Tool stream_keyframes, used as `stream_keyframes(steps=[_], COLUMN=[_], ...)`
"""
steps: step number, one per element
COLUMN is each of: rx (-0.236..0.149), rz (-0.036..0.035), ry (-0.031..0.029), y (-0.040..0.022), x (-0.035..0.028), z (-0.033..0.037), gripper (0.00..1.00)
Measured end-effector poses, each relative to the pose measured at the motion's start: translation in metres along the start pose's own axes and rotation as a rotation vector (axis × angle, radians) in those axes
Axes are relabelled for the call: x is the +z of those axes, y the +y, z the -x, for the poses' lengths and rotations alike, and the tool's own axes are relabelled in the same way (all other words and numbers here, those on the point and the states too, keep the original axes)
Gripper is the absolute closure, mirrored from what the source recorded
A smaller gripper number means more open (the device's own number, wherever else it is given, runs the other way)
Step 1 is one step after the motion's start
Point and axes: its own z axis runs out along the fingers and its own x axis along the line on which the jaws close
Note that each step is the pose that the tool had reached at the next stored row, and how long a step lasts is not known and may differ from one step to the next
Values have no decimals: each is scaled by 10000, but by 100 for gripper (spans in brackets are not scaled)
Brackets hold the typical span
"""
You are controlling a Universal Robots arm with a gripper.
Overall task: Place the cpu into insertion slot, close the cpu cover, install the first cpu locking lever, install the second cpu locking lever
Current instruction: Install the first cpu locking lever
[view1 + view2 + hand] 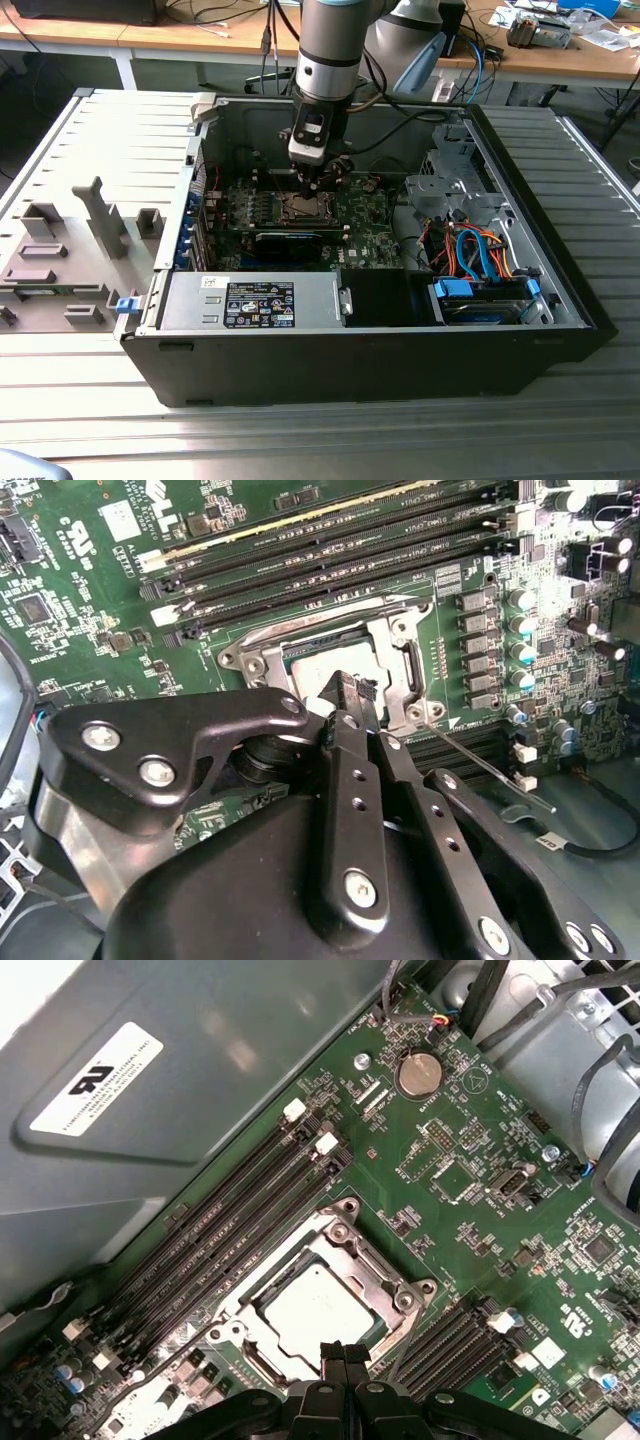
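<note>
My hand [343,1352] is low over the green motherboard [470,1190], inside the open computer case [400,350] that lies on its side on the counter [300,430]. My fingers [347,695] are pressed together, narrow, and I hold nothing between them. In both wrist views their tips are at the edge of the insertion slot [330,1295] (I cannot tell if they touch the metal or only hang just above it).

The cpu [312,1308] sits already in the slot, just in front of my fingertips, with its silvery-grey face up. The cpu cover [375,1265] lies flat around it as a metal frame, and the chip shows through its window. In the second wrist view a thin locking lever [480,765] goes out from the corner of the slot beside my hand, away over the board. The long black memory slots [230,1230] run along the far side of the slot from my hand.
</note>
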Motion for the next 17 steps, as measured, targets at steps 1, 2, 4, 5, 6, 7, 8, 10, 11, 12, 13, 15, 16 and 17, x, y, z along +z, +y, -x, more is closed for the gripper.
stream_keyframes(steps=[1,2,4,5,6,7,8,10,11,12,13,15,16,17], rx=[-27,-48,-89,-123,-150,-169,-215,-296,-316,-336,-363,-396,-412,-442], rz=[-1,-1,-2,-3,-3,-4,-5,-7,-7,-7,-8,-8,-9,-10], ry=[-2,-3,-6,-9,-11,-12,-15,-22,-23,-24,-26,-29,-30,-32], y=[0,0,0,0,0,0,0,0,0,0,0,0,0,0], x=[0,0,0,0,0,0,0,0,0,0,0,0,0,0], z=[0,0,0,0,0,0,0,0,0,0,0,0,0,0], gripper=[89,89,89,89,89,89,89,89,89,89,89,89,89,89])
